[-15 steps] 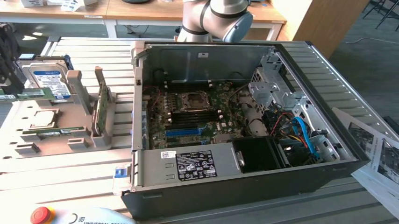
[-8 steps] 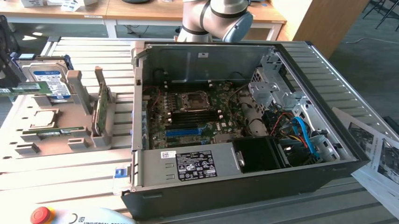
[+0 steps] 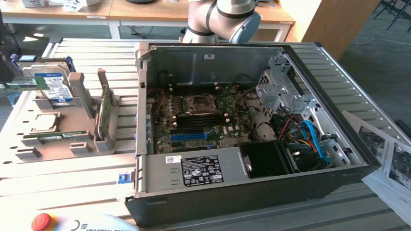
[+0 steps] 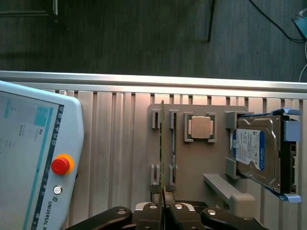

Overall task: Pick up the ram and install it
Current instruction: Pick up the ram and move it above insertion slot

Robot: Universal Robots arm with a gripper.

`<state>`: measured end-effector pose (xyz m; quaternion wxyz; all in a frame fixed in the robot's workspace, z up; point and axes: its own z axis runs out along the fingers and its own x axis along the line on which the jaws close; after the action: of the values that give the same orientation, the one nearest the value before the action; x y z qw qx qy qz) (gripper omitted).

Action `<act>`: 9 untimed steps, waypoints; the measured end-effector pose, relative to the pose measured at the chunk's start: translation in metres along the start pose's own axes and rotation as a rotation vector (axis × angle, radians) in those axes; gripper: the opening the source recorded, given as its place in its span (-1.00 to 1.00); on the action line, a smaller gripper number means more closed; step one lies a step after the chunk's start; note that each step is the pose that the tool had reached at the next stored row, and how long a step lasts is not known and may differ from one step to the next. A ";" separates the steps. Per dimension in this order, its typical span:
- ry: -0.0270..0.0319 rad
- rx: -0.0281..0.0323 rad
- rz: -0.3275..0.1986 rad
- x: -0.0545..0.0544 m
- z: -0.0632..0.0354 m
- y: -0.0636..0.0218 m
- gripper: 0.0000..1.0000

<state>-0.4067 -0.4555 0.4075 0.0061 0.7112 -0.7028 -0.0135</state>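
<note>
The ram [image 4: 162, 143] shows edge-on in the wrist view, a thin green line running out from the claw [image 4: 163, 211], whose fingers are clenched around its middle. It lies over the grey holder [image 4: 216, 177] on the bench [image 4: 115, 143], in line with the holder's clips, and we cannot tell whether its far end is clear of them. Just beside it sits the twin stick [image 4: 173, 143], then the processor [image 4: 200, 127] and the hard drive [image 4: 256, 148]. We judge the grip to be the weak point: holding a long board near its middle lets it pivot or slide between the fingers, and any tilt would spoil its line-up with a slot on the motherboard [image 3: 222, 108]. If the far end is caught in a clip, a sideways pull could flex the board or drag the twin stick. Inside the open case [image 3: 257, 197] the slots lie near cables [image 3: 308, 132] and the metal drive cage [image 3: 279, 91], so a slanted stick could snag or strike them, and pressing down at one end could seat it crooked.
</note>
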 end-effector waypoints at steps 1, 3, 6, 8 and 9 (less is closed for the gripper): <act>0.0002 -0.0001 0.000 0.000 -0.0016 0.0001 -0.76; 0.0002 0.0000 0.001 0.000 -0.0034 0.0001 -0.76; 0.0002 0.0001 0.001 0.000 -0.0042 0.0001 -0.76; 0.0002 0.0000 0.001 0.000 -0.0042 0.0001 -0.76; 0.0002 0.0000 0.001 0.000 -0.0043 0.0001 -0.76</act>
<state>-0.4067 -0.4555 0.4117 0.0062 0.7109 -0.7032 -0.0134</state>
